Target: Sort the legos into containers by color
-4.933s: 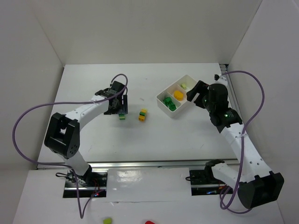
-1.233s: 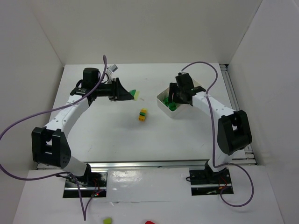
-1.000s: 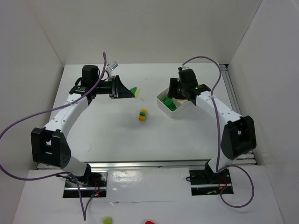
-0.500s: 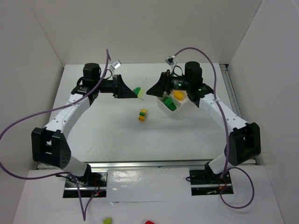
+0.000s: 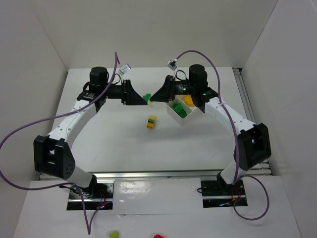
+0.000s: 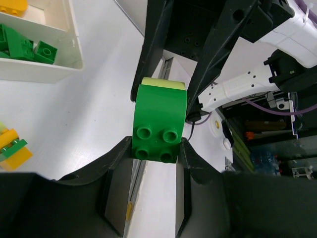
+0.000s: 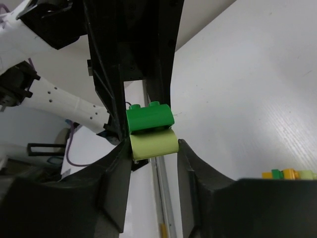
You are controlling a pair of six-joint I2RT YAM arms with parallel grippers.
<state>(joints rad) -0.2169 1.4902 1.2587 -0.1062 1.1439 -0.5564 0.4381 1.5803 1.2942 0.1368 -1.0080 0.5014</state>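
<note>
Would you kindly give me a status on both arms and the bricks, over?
Left gripper shut on green brick. Right gripper closed on pale brick stuck to it, midair. Nothing in the way; stacked bricks loose on table.

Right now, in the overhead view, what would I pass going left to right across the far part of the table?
The left arm's fingers → green-and-pale-yellow brick pair gripped from both sides → right arm's fingers → white tray.
</note>
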